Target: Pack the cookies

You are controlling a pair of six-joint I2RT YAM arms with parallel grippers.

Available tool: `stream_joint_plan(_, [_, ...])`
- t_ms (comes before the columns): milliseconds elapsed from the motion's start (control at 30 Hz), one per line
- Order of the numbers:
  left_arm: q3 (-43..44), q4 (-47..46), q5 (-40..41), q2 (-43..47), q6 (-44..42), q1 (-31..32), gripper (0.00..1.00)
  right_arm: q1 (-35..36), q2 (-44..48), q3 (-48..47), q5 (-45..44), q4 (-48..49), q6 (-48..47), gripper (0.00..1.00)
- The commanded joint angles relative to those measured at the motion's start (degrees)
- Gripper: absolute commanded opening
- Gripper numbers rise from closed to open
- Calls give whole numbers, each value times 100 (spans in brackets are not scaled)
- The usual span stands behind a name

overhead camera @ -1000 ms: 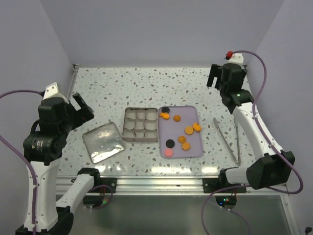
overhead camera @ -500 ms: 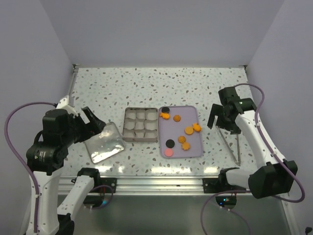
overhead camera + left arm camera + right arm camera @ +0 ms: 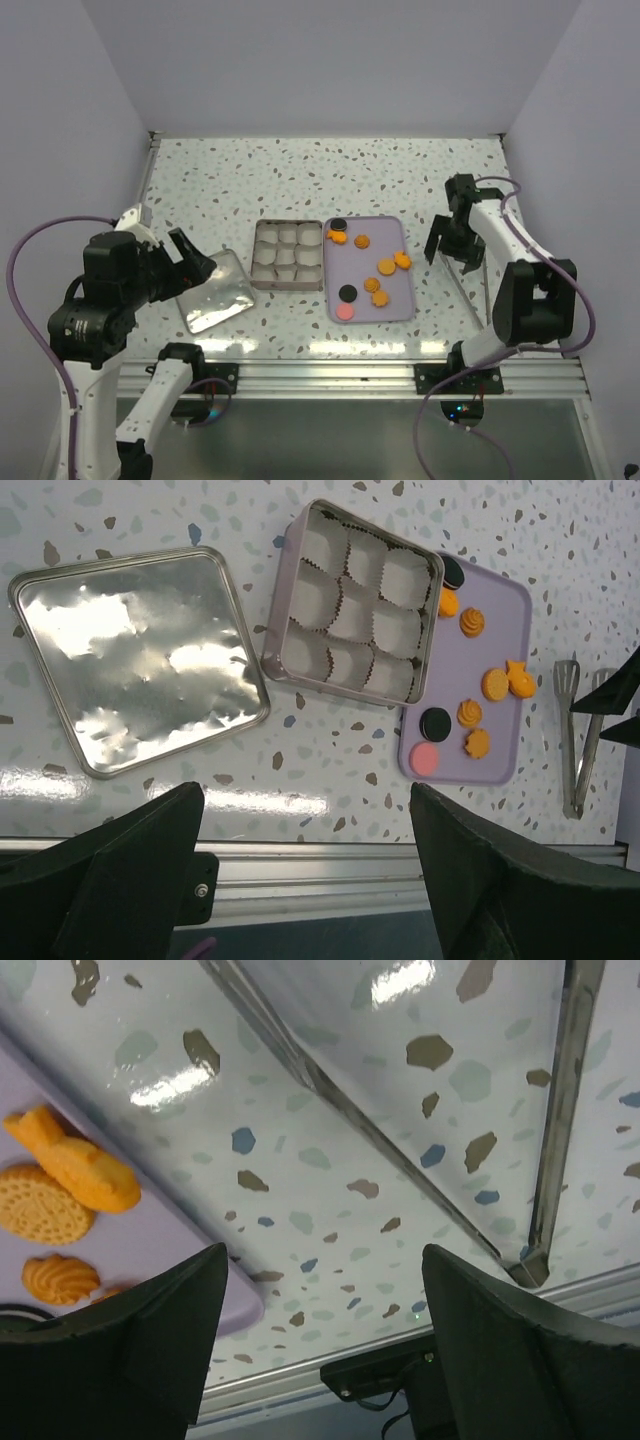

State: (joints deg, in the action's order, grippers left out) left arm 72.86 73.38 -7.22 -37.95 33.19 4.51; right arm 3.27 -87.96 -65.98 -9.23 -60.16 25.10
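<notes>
The cookies lie loose on a lilac tray: several orange, two black and one pink. Left of the tray stands an open square tin lined with empty white paper cups. My left gripper is open and empty, above the tin's lid. Its wrist view shows the tin, the tray and the pink cookie. My right gripper is open and empty, low over the table between the tray and metal tongs. Its wrist view shows orange cookies.
The silver lid lies flat at the front left. The tongs lie on the table right of the tray, pointing toward the front edge. An aluminium rail runs along the near edge. Purple walls close in on both sides.
My right arm has swung down from the back right corner to just above the tongs' far end. My left arm has lowered and moved right toward the lid. Nothing on the table moved.
</notes>
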Motion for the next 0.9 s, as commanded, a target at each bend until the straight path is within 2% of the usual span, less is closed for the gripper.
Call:
stream_joint_plan(0, [106,-87,212,-291,-199,-21,89,-203,-387,-274,378,619,-269,80])
stream_joint_plan(233, [-228,-746,450,-757,-6,-21,89,-213,-1521,-960,361,778,-603,59])
stream_joint_plan(433, [-334,-1063,625,-1178,21,-21,88,-204,-2294,-1505,343,795,-664,32])
stream_joint_plan(733, [-633,-1414,705,-1363,205,-21,88,-204,-3059,-2278,264,716,-840,15])
stream_joint_plan(867, [-685,-1590,835,-1530,284,-21,87,-169,-3692,-3260,256,489,-910,1])
